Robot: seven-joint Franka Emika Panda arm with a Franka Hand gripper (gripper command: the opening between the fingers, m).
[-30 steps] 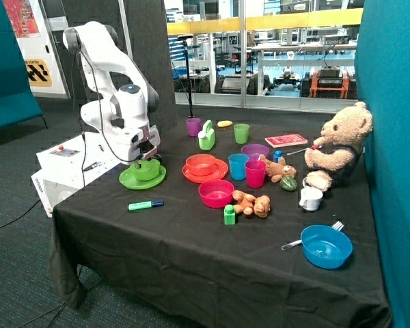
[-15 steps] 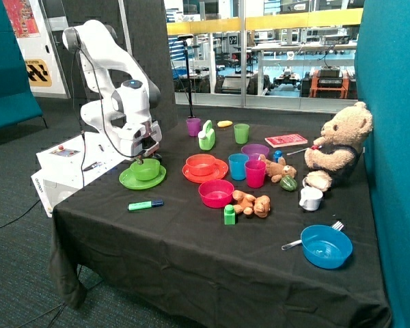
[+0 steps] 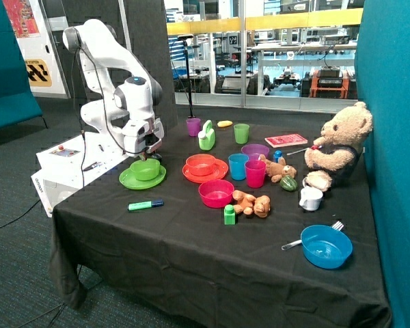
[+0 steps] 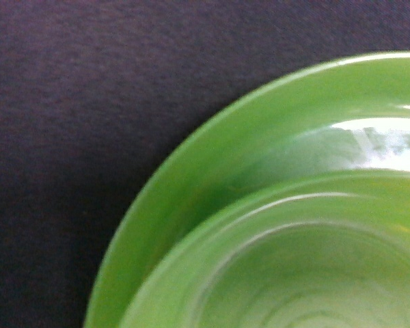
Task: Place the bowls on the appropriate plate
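Lime green plastic bowl (image 3: 145,169) sits on green plate (image 3: 128,180), centre-left; orange-red bowl (image 3: 201,164) on orange plate (image 3: 220,173). Gripper (image 3: 149,155) just above green bowl, fingers partly open.

lime green bowl (image 3: 145,169) sits upright on the green plate (image 3: 128,181) at the left; orange-red bowl (image 3: 201,164) sits upright on the orange plate (image 3: 220,172) beside it.

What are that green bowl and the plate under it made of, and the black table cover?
Green bowl and green plate: probably glossy plastic, judging by the bright reflections and even colour in the wrist view. Black cover: apparently matte cloth, draping in folds over the table edge.
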